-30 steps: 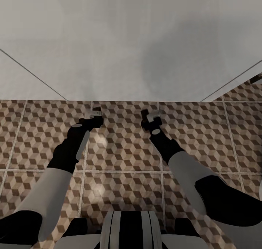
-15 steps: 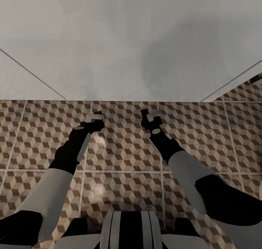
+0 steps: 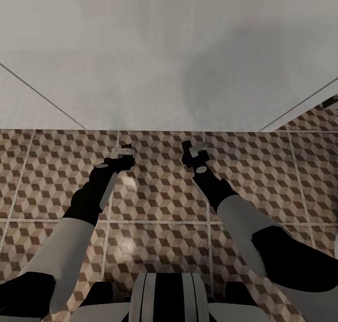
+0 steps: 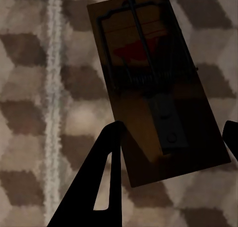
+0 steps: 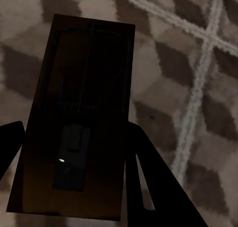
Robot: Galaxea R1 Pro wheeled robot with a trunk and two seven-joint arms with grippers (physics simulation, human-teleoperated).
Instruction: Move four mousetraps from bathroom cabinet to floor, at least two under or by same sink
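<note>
A: Left gripper (image 4: 168, 137): a mousetrap (image 4: 151, 83) is clamped between its fingers, above the bathroom floor (image 3: 155, 200).

B: Right gripper (image 5: 74, 137): a second mousetrap (image 5: 79, 117) is likewise clamped. Open tile is seen ahead up to the sink (image 3: 169, 54) panel's bottom edge.

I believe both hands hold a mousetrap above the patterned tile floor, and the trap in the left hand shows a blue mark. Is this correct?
Not quite: the mark is red, not blue, as the left wrist view shows on the mousetrap in the left hand. The rest holds: the right hand also grips a mousetrap, and both are above the patterned tile floor.
</note>
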